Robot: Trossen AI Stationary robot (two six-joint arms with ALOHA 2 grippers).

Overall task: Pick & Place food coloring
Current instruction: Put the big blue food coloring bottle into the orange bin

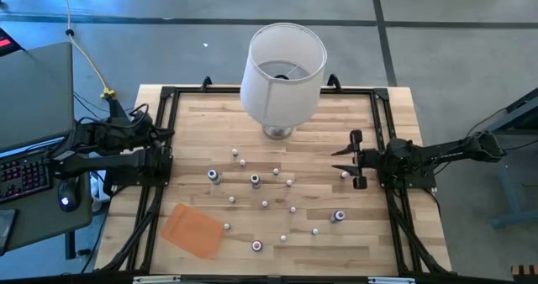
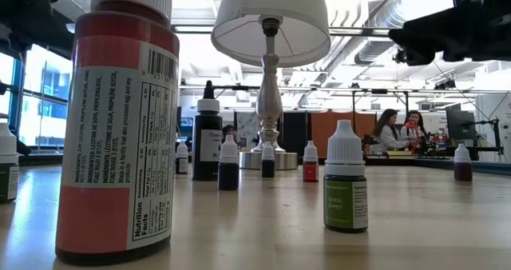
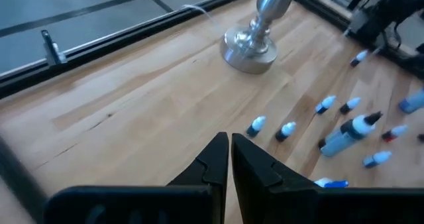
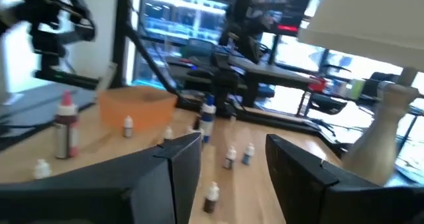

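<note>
Several tiny food coloring bottles stand scattered upright on the wooden table, among them larger ones; the low view shows a red one close up. My right gripper is open, raised near the table's right side. The nearest small bottle stands just off its fingers, untouched. My left gripper is shut and empty, waiting at the table's left edge.
A big white-shaded lamp stands on its metal base at the far middle of the table. A flat orange tray lies near the near-left corner. Black rails frame the table. People sit in the room behind.
</note>
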